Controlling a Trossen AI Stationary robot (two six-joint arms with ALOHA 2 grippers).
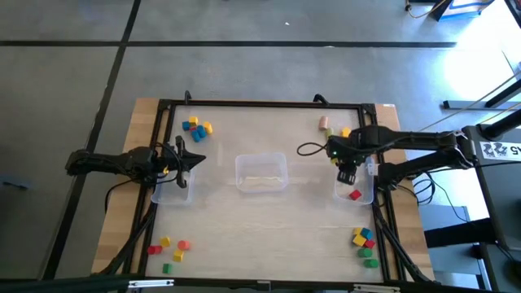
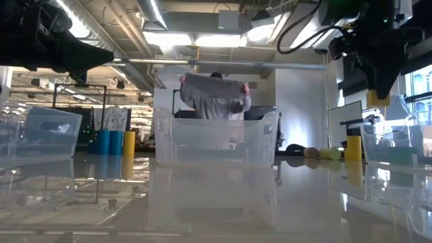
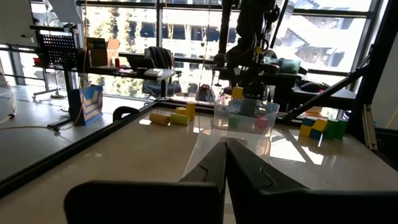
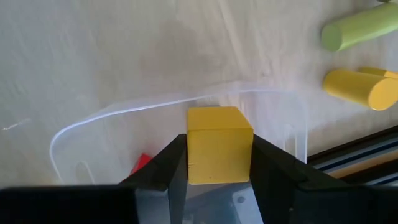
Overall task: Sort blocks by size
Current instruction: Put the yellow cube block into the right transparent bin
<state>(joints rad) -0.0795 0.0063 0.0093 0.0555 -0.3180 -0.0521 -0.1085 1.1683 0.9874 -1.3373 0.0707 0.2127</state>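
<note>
Above the right-hand clear bin [image 1: 355, 191], the right gripper [image 4: 219, 163] pinches a yellow cube [image 4: 219, 144] between its jaws, a red block [image 1: 355, 194] already lying inside. To do this well, I would centre the cube inside the rim, lower, then release. The left gripper [image 1: 194, 159] waits over the left bin [image 1: 174, 192], jaws pressed together.

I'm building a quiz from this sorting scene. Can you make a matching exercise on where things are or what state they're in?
Things:
1. yellow cube
2. red block
3. left claw
4. middle bin

States:
A. shut, holding nothing
B. lying in the right bin
C. holds no blocks
D. held in the right claw

Pairs: 1-D, 2-B, 3-A, 4-C
</note>
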